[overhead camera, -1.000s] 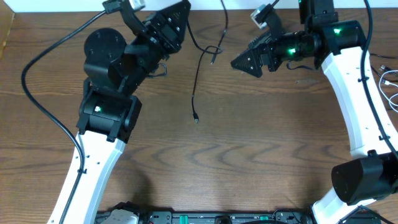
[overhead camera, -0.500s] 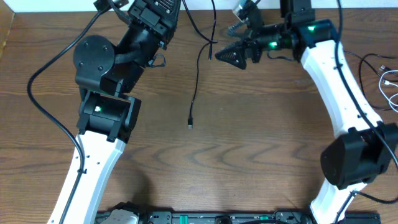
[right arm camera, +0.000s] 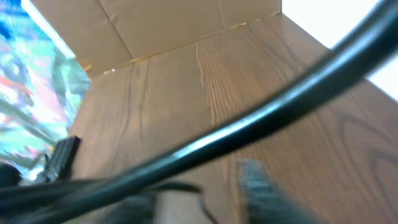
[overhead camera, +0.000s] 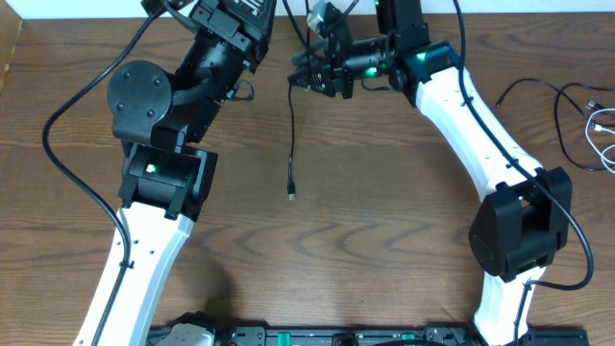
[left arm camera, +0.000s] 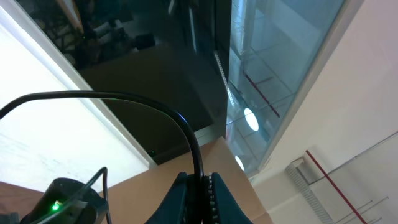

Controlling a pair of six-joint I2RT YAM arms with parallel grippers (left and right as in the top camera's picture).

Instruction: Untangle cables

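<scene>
Wooden tabletop (overhead camera: 384,221) largely free around black cable (overhead camera: 292,135), left claw (left arm camera: 202,183) tight on it, right claw (overhead camera: 303,77) alongside, state unclear.

Wooden table (overhead camera: 384,221), cardboard wall (right arm camera: 174,25)

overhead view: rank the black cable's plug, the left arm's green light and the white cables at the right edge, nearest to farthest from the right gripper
From the right gripper:
1. plug, hanging in the air straight below it in the picture.
2. green light, on the left arm, left side.
3. white cables, far right edge.
</scene>
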